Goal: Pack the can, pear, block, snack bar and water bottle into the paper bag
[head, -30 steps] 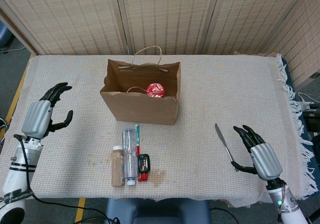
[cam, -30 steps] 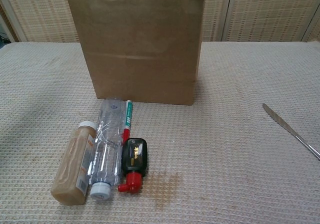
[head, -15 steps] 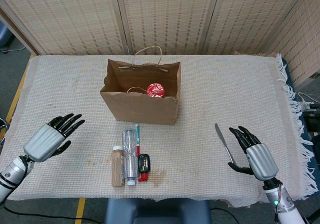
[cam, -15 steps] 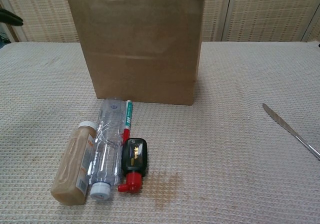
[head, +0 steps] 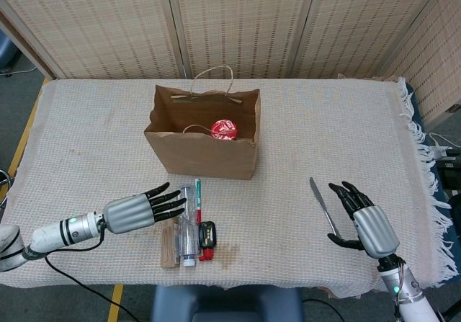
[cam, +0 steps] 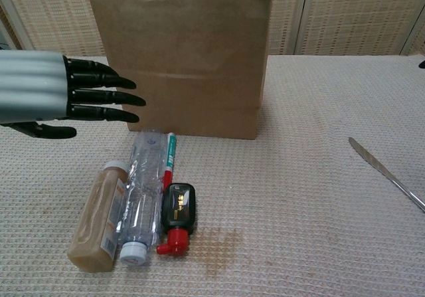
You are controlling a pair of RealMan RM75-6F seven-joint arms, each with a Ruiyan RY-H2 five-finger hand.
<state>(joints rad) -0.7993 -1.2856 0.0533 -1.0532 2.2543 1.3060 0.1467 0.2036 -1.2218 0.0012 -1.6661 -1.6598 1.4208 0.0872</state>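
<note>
The clear plastic water bottle (cam: 141, 194) is laid flat on the woven cloth, in front of the upright brown paper bag (cam: 182, 61); a red-topped can (head: 224, 129) is seen inside. The left hand (head: 142, 209) is held empty, fingers straight, above the bottle. The right hand (head: 364, 220) is spread loose beside a metal knife (head: 323, 209).

One paper bag (head: 204, 143), one can (head: 223, 129), three bottles (cam: 141, 197), one marker (cam: 169, 157), one knife (cam: 388, 175), two hands (head: 137, 210).
</note>
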